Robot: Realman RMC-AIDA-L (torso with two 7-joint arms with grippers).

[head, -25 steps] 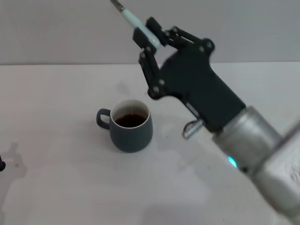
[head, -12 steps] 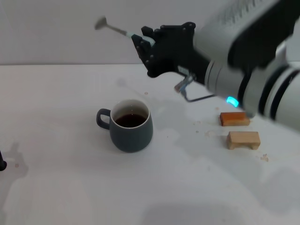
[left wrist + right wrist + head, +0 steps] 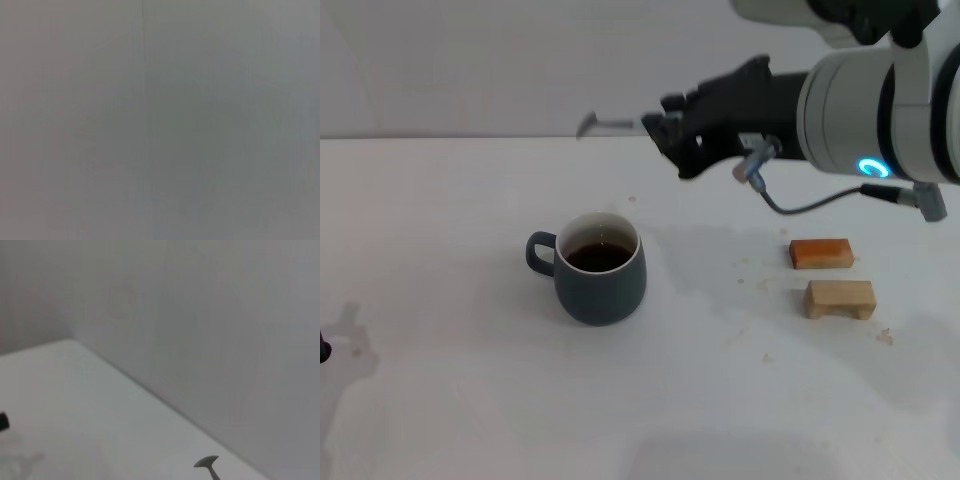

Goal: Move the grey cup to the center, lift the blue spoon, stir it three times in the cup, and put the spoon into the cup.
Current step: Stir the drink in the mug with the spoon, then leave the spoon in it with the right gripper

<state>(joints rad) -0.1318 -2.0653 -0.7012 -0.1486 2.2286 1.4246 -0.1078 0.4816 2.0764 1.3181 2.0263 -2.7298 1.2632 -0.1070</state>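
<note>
The grey cup (image 3: 600,268) stands on the white table near the middle, its handle to the left and dark liquid inside. My right gripper (image 3: 665,130) is shut on the blue spoon (image 3: 605,125) and holds it in the air behind and above the cup. The spoon lies about level, its metal bowl pointing left; its pale handle is hidden in the fingers. The spoon's bowl also shows in the right wrist view (image 3: 206,461). Of my left arm only a dark tip (image 3: 323,350) shows at the table's far left edge.
An orange block (image 3: 819,253) and a tan wooden block (image 3: 840,299) lie right of the cup. A grey cable (image 3: 810,203) hangs from the right wrist. The left wrist view shows only a grey wall.
My right arm has swung so its forearm now comes in from the right. The spoon has tipped from pointing up-left down to about level and sits lower. The cup has not moved.
</note>
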